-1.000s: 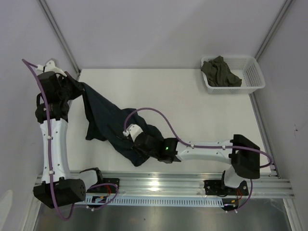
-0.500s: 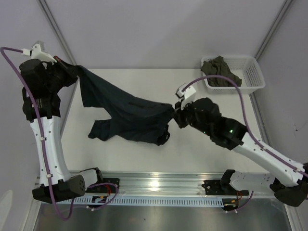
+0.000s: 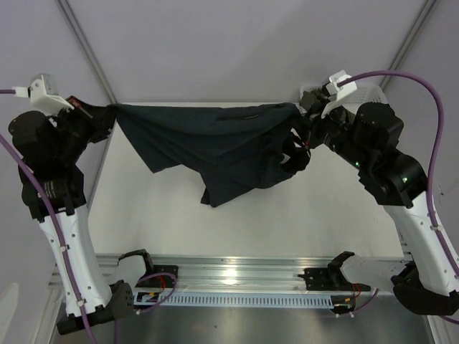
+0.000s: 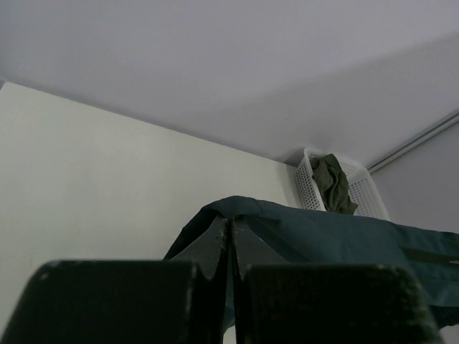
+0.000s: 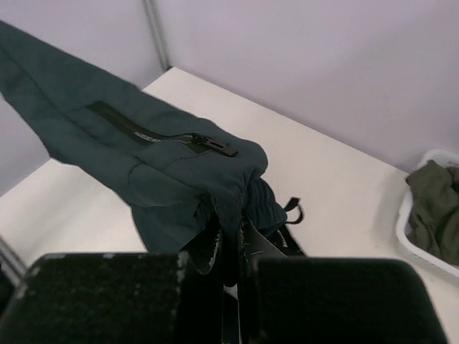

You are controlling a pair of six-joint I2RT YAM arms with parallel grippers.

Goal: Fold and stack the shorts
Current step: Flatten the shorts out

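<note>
Both arms have risen and spread apart since half a second ago, lifting the large dark teal-navy soft fabric shorts (image 3: 215, 147) clear of the white table (image 3: 323, 215).

Stretched in the air between the two claws, the shorts hang with their top edge taut and the legs drooping above the table's far half. The left claw (image 3: 106, 113) is clenched on the cloth's left corner, its fingers pressed together over a fold. The right claw (image 3: 298, 123) pinches the opposite end beside a zipped pocket (image 5: 143, 131), with a thin black drawstring cord (image 5: 290, 209) dangling just beyond it.
</note>
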